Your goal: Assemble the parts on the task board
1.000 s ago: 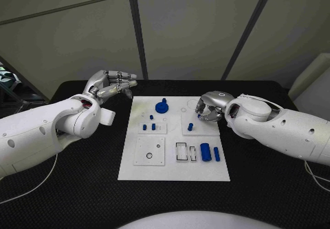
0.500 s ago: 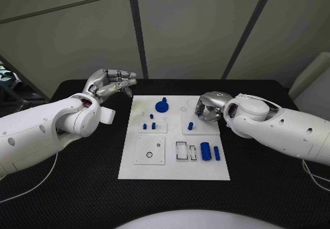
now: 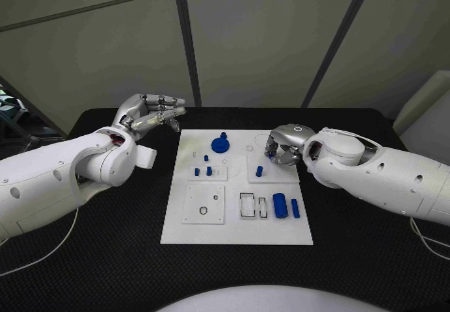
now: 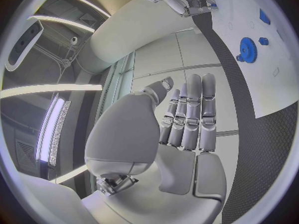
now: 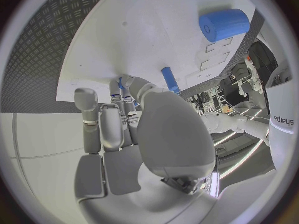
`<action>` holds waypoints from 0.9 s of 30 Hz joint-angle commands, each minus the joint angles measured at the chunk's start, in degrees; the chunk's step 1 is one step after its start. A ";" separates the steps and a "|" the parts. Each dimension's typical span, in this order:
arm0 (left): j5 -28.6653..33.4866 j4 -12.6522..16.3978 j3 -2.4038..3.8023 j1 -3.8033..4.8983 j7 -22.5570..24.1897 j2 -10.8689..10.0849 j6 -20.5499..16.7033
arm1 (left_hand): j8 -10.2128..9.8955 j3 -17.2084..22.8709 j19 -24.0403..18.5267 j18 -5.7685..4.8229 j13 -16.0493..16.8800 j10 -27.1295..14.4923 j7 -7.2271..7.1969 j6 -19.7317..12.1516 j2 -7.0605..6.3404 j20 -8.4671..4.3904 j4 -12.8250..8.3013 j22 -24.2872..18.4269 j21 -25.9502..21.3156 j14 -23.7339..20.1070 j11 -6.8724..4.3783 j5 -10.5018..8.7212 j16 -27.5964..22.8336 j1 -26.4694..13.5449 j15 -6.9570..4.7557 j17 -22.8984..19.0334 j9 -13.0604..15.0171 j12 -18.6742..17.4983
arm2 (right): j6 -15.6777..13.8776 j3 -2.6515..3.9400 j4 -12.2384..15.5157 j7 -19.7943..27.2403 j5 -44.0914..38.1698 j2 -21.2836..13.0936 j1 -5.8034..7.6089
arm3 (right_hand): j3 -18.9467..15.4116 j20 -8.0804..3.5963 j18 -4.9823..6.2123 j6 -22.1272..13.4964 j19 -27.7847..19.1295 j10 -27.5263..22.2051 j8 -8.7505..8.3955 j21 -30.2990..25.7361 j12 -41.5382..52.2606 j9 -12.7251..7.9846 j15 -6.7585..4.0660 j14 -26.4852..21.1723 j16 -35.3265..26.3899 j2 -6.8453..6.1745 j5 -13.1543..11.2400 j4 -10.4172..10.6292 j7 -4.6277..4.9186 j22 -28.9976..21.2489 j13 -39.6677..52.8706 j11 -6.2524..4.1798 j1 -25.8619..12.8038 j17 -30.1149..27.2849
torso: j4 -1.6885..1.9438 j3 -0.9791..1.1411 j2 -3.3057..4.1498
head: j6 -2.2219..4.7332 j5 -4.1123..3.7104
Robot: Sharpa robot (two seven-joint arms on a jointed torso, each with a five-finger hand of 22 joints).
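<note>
The white task board (image 3: 235, 227) lies mid-table. On it stand a blue gear (image 3: 220, 144), two short pegs (image 3: 203, 172) and a single peg (image 3: 260, 171). A thick cylinder (image 3: 279, 205) and a thin one (image 3: 295, 208) lie lower right. My right hand (image 3: 284, 148) hovers over the board's far right part with its fingers curled, pinching a small blue part (image 5: 120, 80) at its fingertips. The peg (image 5: 169, 79) and thick cylinder (image 5: 223, 24) lie on its near side. My left hand (image 3: 150, 114) is raised off the board's far left corner, fingers loosely extended (image 4: 187, 119), holding nothing.
A square white sub-plate (image 3: 205, 205) with small holes sits on the board's near left. Next to it are rectangular slots (image 3: 248, 205). Black textured table (image 3: 93, 247) surrounds the board on all sides.
My right hand has crept a little leftward over the board's far right part. The left hand and the parts on the board stay put.
</note>
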 commanded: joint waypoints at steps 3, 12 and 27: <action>0.35 -0.05 0.07 0.06 0.34 0.11 0.30 | 0.16 -0.26 -0.13 -0.99 0.01 -0.44 0.35 0.03 0.38 -0.16 -0.10 -0.07 -0.38 -0.46 0.00 -0.25 -0.26 0.20 0.01 -0.08 -0.09 0.24 | -2.19 -0.19 0.96 -1.26 -1.82 -0.39 -0.24 | 0.16 -0.02 -0.99 0.73 0.71 0.85 0.34 0.85 0.31 0.11 -0.45 3.32 0.32 0.82 -0.04 -0.53 -0.11 1.04 0.29 -0.16 -0.12 -0.03 | -0.01 0.03 -0.05 | 0.06 0.00; 0.35 -0.26 0.07 0.02 0.08 0.05 0.13 | 0.06 -0.52 -0.09 -1.03 -0.04 -0.78 0.52 -0.27 0.40 -0.12 -0.10 -0.21 -0.49 -0.48 0.16 -0.27 -0.40 0.15 0.13 -0.25 -0.13 0.27 | -5.27 -0.14 4.09 -1.69 -2.07 -2.12 -0.21 | 0.15 -0.05 -1.16 1.03 1.21 1.16 0.45 1.60 0.35 0.17 -0.48 3.33 0.53 0.89 0.08 -0.66 -0.12 2.08 0.43 -0.22 -0.29 0.09 | 0.00 -0.02 -0.07 | 0.19 -0.11; 0.35 -0.68 0.07 0.02 0.27 0.04 -0.32 | 0.04 -0.59 -0.09 -1.04 -0.05 -0.87 0.57 -0.34 0.45 -0.10 -0.11 -0.26 -0.54 -0.49 0.20 -0.26 -0.45 0.17 0.16 -0.31 -0.14 0.30 | -7.97 0.05 10.70 -1.53 -0.96 -4.53 -0.08 | 0.13 -0.08 -1.19 1.15 1.29 1.25 0.46 1.88 0.27 0.20 -0.51 3.35 0.79 0.83 0.31 -0.79 -0.14 2.38 0.51 -0.25 -0.43 0.28 | -0.05 0.01 -0.04 | 0.50 0.30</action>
